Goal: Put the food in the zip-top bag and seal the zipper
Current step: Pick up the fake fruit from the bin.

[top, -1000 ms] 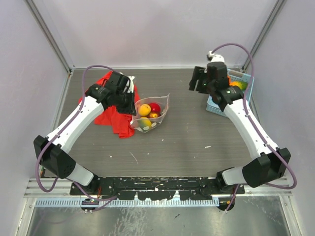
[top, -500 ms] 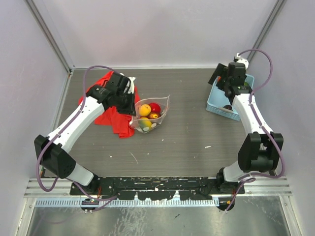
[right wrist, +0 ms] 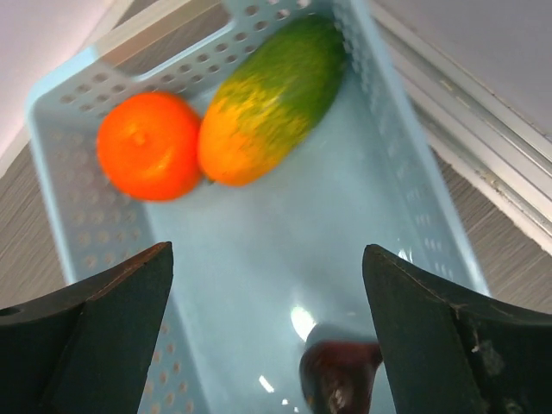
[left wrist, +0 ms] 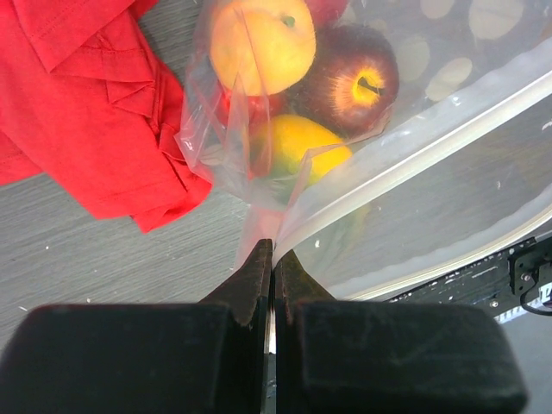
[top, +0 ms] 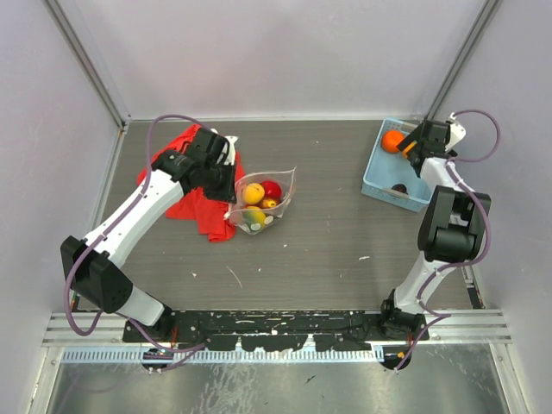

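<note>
The clear dotted zip-top bag (top: 263, 203) stands open at mid table with a yellow fruit (top: 252, 191), a red apple (top: 272, 189) and a yellow-green piece (top: 255, 216) inside. My left gripper (top: 231, 184) is shut on the bag's left edge; in the left wrist view the fingers (left wrist: 273, 256) pinch the plastic where the whitish zipper strip (left wrist: 414, 147) ends. My right gripper (top: 412, 148) hangs open and empty over the light blue basket (top: 377, 187). The right wrist view shows the gripper (right wrist: 267, 259) above an orange (right wrist: 148, 145), a green-orange fruit (right wrist: 272, 99) and a dark purple piece (right wrist: 341, 379).
A red cloth (top: 185, 194) lies crumpled just left of the bag, under my left arm; it also shows in the left wrist view (left wrist: 86, 112). The basket sits in the far right corner against the wall frame.
My right arm has moved right and down from just left of the basket and now sits over the basket. The left gripper and the bag have not moved.
</note>
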Robot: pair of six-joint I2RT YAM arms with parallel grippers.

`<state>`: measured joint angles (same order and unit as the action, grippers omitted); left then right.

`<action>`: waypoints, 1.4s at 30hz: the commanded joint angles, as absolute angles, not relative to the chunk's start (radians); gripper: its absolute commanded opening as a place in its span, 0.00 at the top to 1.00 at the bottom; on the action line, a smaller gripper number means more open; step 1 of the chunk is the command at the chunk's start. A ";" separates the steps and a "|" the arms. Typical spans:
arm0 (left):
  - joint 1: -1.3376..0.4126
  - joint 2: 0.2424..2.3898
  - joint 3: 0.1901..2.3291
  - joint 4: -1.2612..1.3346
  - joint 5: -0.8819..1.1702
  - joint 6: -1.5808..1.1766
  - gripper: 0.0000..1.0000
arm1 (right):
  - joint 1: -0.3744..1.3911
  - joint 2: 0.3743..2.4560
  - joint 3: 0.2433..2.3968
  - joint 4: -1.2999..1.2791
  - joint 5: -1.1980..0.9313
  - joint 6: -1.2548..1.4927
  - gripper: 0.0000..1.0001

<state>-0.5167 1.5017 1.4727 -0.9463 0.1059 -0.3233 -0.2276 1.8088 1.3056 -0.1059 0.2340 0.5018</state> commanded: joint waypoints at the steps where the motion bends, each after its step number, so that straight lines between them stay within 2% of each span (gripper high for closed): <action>1: -0.512 1.503 1.470 -0.900 0.083 -0.298 1.00 | -0.260 1.872 1.381 0.019 0.280 0.581 0.06; 16: -0.512 1.510 1.451 -0.884 0.075 -0.292 1.00 | -0.274 2.097 1.460 0.158 0.394 0.818 0.09; 23: -0.512 1.520 1.451 -0.885 0.083 -0.296 1.00 | -0.273 2.191 1.552 0.106 0.367 0.892 0.10; 35: -0.512 1.510 1.450 -0.884 0.088 -0.303 1.00 | -0.273 2.123 1.406 0.129 0.300 0.907 0.42; 42: -0.512 1.503 1.449 -0.885 0.093 -0.309 1.00 | -0.270 2.013 1.286 0.154 0.268 0.855 0.56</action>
<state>-0.5167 1.5208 1.4479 -0.9295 0.0830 -0.3031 -0.2714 2.1098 1.3384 0.1574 0.2874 0.8909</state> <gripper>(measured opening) 0.007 0.647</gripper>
